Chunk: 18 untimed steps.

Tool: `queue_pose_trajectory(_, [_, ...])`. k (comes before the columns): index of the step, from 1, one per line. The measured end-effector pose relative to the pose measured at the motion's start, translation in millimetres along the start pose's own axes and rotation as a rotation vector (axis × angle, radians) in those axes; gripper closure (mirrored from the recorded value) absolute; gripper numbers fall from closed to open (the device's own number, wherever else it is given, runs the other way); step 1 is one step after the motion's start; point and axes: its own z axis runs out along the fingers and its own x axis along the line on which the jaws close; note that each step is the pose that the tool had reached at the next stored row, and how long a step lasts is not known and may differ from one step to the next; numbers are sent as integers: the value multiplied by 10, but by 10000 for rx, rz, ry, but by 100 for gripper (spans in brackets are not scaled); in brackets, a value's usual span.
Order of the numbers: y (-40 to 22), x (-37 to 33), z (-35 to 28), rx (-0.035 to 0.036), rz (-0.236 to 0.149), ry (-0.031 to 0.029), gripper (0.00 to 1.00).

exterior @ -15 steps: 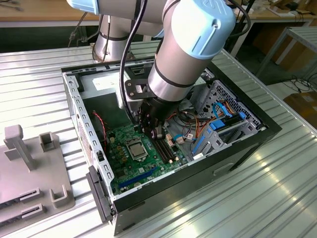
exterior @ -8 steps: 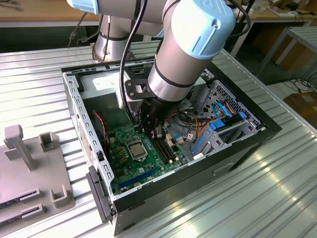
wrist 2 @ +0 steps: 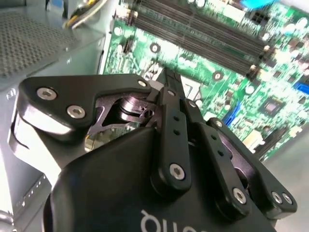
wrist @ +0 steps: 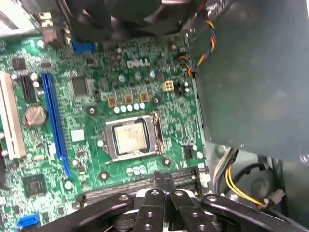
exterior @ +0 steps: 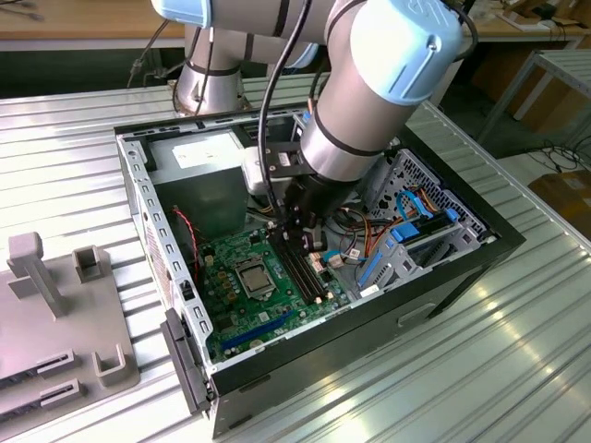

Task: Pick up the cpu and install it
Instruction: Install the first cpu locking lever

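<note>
On the exterior view's left, a grey holder (exterior: 55,323) with upright posts rests on the ribbed metal surface (exterior: 517,351). Next comes one open computer case (exterior: 138,185), with a grey power box (exterior: 199,161) at its back; the white label on that box is too small to read. One green board (exterior: 240,305) lies on the case floor. The cpu (exterior: 254,277) sits in its metal-framed socket on that board, silver face up; in the first wrist view the cpu (wrist: 129,137) lies flat, with white lettering printed on the board above it, one long blue slot (wrist: 54,121) and one coin battery (wrist: 35,114). My gripper (exterior: 300,242) hangs just beside the socket, over the black memory slots (exterior: 305,277). My jaws are closed together and empty in both wrist views (wrist: 163,178) (wrist 2: 167,77). Blue cables (exterior: 406,208) lie on the exterior view's right.
</note>
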Motion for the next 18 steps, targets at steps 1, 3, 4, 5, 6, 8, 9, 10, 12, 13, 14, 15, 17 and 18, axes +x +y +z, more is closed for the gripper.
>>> queue_pose_trajectory(1, [-46, -22, 2, -1, -1, -2, 89])
queue_pose_trajectory(3, [-51, -69, 12, 0, 2, -5, 89])
queue_pose_trajectory(4, [-47, -101, 19, 0, 0, -5, 89])
queue_pose_trajectory(5, [-43, -126, 23, -1, -1, -3, 89])
queue_pose_trajectory(6, [-38, -164, 32, -1, -6, -4, 89])
queue_pose_trajectory(8, [-25, -251, 51, -8, -42, -1, 89])
queue_pose_trajectory(9, [-21, -283, 58, -10, -59, -1, 89])
queue_pose_trajectory(10, [-16, -312, 67, -12, -71, -1, 89])
queue_pose_trajectory(12, [-12, -339, 77, -14, -81, 1, 89])
queue_pose_trajectory(13, [-6, -344, 87, -15, -87, 0, 89])
queue_pose_trajectory(14, [4, -342, 95, -16, -92, -1, 89])
queue_pose_trajectory(15, [13, -340, 100, -19, -98, 2, 89])
queue_pose_trajectory(17, [30, -336, 111, -31, -130, 6, 89])
queue_pose_trajectory(18, [39, -333, 115, -40, -159, 8, 89])
